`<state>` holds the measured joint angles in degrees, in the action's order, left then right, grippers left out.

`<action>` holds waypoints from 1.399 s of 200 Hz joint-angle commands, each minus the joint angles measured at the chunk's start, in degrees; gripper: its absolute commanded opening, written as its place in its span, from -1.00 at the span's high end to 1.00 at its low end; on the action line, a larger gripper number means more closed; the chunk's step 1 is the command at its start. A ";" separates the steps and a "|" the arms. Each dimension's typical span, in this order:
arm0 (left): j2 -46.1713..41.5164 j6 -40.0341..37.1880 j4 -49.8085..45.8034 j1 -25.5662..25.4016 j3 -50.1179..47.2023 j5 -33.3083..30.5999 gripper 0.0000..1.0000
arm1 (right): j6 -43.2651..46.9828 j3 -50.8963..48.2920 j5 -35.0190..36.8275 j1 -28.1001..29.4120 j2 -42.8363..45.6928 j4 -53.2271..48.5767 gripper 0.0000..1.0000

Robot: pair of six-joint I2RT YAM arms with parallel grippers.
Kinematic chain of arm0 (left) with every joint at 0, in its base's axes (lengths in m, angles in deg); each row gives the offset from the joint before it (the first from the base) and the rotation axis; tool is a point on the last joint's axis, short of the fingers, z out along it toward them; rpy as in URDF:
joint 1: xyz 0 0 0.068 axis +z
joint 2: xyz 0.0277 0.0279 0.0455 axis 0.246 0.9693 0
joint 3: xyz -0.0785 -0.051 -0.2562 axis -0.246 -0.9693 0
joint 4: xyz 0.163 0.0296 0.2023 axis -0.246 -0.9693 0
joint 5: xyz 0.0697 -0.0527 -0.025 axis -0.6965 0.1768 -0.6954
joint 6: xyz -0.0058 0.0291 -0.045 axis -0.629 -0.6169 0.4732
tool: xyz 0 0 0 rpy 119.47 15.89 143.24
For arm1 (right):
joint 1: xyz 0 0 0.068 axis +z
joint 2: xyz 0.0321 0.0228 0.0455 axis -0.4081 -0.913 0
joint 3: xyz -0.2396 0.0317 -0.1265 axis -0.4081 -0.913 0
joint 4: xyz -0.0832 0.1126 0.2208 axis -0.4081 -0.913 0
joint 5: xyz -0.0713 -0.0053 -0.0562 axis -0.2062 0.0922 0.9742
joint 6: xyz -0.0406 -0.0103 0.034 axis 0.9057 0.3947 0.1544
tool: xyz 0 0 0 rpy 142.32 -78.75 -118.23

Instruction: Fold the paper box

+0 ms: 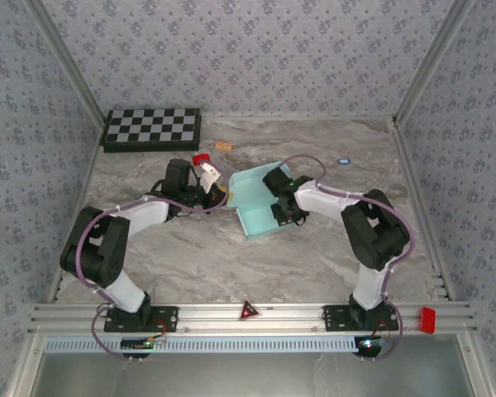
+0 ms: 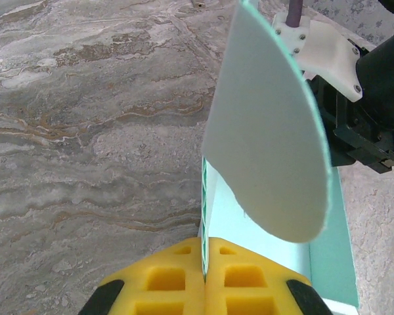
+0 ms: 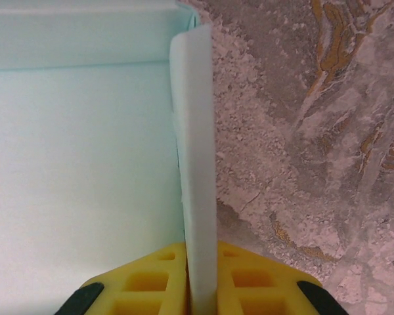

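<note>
My black-and-white left arm (image 1: 107,240) bends at the elbow and reaches toward the middle. Its left end effector (image 2: 203,269) has yellow fingers (image 2: 164,279) pinched tight on an edge of the thin pale blue card paper box (image 1: 252,197). My right arm (image 1: 372,227) bends in too, and the right end effector (image 3: 200,279) squeezes a flap.

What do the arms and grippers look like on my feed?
Both arms have black joints and white link shells; the left arm and right arm each trail a purple cable. The left gripper and right gripper have yellow fingers with rectangular recesses.
</note>
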<state>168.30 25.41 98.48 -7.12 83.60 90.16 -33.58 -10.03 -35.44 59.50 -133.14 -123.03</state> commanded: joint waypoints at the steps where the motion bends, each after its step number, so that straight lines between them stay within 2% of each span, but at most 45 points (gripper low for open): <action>1: 0.10 -1.86 -0.95 0.36 2.24 1.60 1.00 | 0.22 0.77 6.52 -0.09 -2.13 -6.30 0.71; 68: 0.22 -1.90 -1.06 0.36 2.22 1.58 1.00 | -0.55 1.32 9.51 0.50 -3.33 -8.24 0.70; 113: 0.16 -1.89 -1.03 0.36 2.34 1.78 1.00 | -1.10 0.83 7.08 0.52 -2.41 -6.66 0.69; 174: 1.28 -1.57 -0.58 0.18 3.09 2.24 1.00 | -2.73 -1.21 0.02 0.26 2.75 -1.64 0.42; 213: 1.81 -1.70 -0.58 -0.08 3.64 2.20 1.00 | -2.65 -1.70 -1.83 0.18 4.12 -0.62 0.26; 234: 1.92 -1.65 -0.60 -0.17 3.92 1.92 0.82 | -2.64 -2.12 -2.34 0.17 5.01 -0.31 0.21; 280: 1.16 -0.88 -0.36 -0.26 3.98 -0.38 0.20 | -2.61 -3.18 -3.62 -0.28 7.62 0.44 0.09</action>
<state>169.94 24.56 97.65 -7.12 86.13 90.03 -35.46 -12.28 -37.78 59.85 -128.29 -122.79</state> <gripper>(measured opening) 0.351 0.438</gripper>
